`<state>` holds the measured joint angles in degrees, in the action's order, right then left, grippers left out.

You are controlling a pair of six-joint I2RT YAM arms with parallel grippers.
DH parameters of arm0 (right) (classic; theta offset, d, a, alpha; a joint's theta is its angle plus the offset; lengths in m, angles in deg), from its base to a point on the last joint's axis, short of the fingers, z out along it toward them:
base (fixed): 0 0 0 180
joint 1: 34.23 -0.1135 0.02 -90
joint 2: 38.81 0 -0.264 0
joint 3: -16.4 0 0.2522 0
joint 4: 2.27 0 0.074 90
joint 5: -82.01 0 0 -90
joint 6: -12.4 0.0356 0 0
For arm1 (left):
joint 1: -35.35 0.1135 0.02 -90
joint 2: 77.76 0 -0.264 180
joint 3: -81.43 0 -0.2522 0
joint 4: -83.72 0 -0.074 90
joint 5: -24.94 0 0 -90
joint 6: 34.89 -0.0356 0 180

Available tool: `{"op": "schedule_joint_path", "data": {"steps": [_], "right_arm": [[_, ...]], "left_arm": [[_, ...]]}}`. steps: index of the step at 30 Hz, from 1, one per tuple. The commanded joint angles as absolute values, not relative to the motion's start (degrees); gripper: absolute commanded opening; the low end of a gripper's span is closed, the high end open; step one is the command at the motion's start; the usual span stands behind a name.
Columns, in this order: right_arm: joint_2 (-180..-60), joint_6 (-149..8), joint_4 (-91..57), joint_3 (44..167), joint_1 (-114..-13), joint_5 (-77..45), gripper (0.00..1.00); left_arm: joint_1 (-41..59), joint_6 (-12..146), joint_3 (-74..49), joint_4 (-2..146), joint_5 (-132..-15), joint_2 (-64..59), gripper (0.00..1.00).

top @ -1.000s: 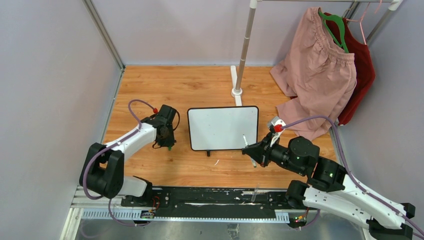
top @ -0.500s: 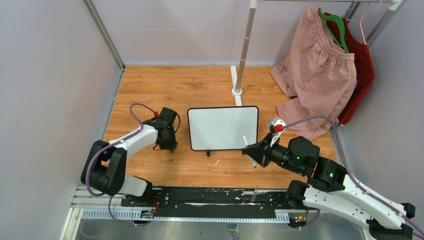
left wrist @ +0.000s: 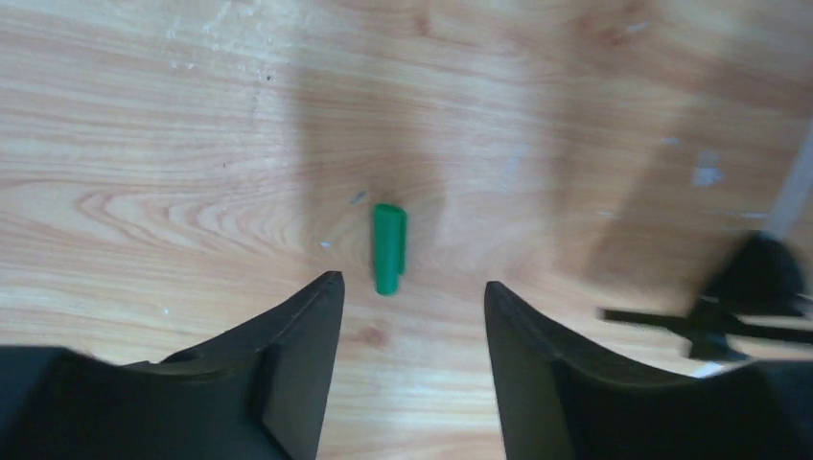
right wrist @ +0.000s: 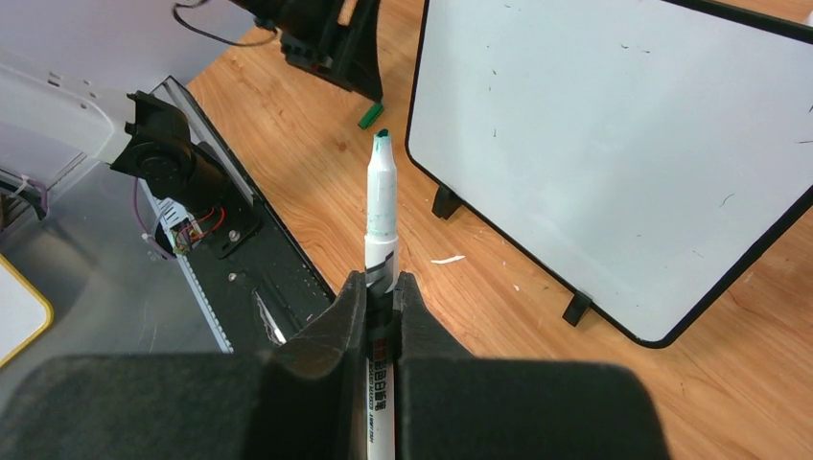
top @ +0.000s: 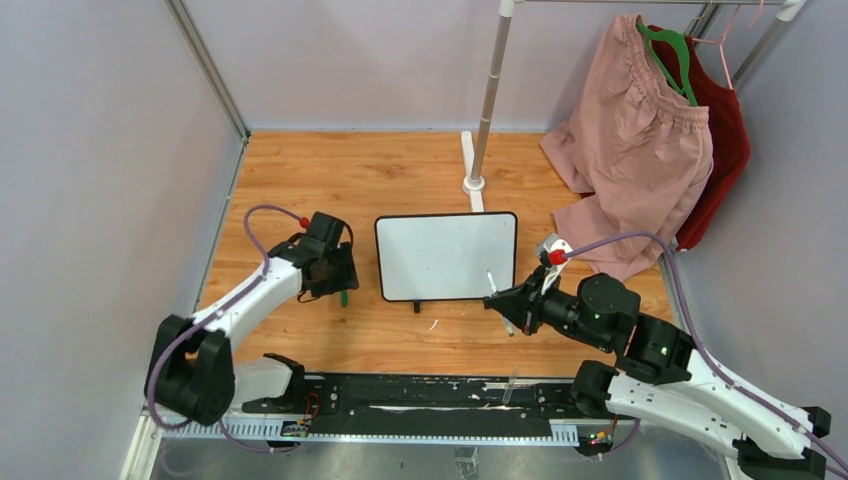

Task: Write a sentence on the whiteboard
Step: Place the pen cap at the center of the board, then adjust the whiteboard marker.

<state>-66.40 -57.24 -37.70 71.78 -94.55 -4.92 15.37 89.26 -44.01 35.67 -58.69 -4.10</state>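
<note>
The whiteboard (top: 446, 256) sits at the middle of the top view on the wooden bench (top: 400, 180), its face white with only faint specks. Just off its lower right corner, the right pincer (top: 507, 303) is clamped on a white marker (right wrist: 381, 211) — green tip bare, pointing up the frame in the right wrist view. Left of the board, the left pincer (left wrist: 410, 287) is open — jaws spread above a small green cap (left wrist: 388, 248) lying on the bench.
</note>
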Motion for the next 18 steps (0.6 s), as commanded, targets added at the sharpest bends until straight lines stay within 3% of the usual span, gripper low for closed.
{"op": "schedule_joint_path", "data": {"steps": [1,7,12,15,18], "right_arm": [[-66.15,-58.28,-39.10,74.55,-94.88,-5.10,0.00],[-68.97,-61.10,-38.32,77.74,-94.88,-8.83,0.00],[-73.69,-60.48,-32.42,79.69,-94.88,-17.92,0.00],[-77.39,-58.44,-27.65,80.77,-94.88,-22.58,0.00],[-80.83,-57.24,-24.10,82.42,-94.88,-25.46,0.00]], "left_arm": [[15.58,88.54,-38.34,32.00,-61.59,-16.58,0.67],[15.58,86.08,-35.93,41.27,-77.15,-32.53,0.78],[15.58,92.57,-42.68,68.10,-97.60,-41.99,0.93],[15.39,99.48,-45.84,82.24,-105.35,-42.12,0.94],[13.77,101.52,-45.64,85.47,-109.03,-40.60,0.94]]}}
